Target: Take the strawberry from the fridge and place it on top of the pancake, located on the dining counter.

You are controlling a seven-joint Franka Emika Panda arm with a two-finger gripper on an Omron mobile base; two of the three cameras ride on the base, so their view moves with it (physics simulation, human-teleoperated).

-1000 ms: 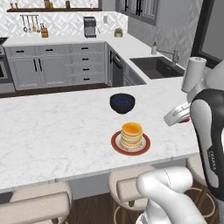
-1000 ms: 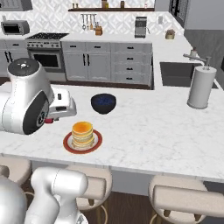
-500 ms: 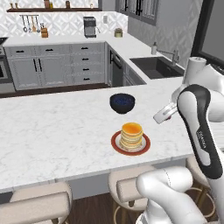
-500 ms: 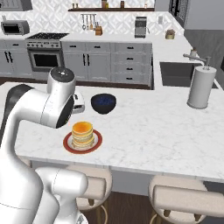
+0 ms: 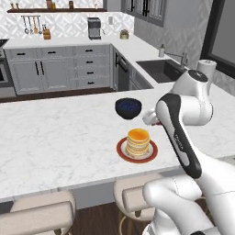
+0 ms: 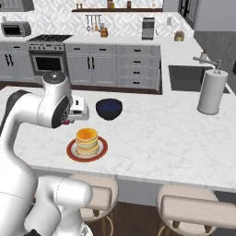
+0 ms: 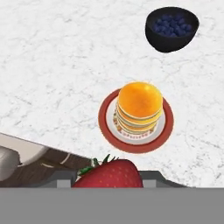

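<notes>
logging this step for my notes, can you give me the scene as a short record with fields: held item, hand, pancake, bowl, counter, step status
held item: strawberry, red with green leaves, at the bottom of the hand view
hand: hand shut on the strawberry, above the counter beside the plate
pancake: pancake stack with orange top on a red-brown plate, nothing on it yet
bowl: black bowl of dark berries, apart from the plate
counter: dining counter, white marble pattern
step status: strawberry carried, not yet placed
</notes>
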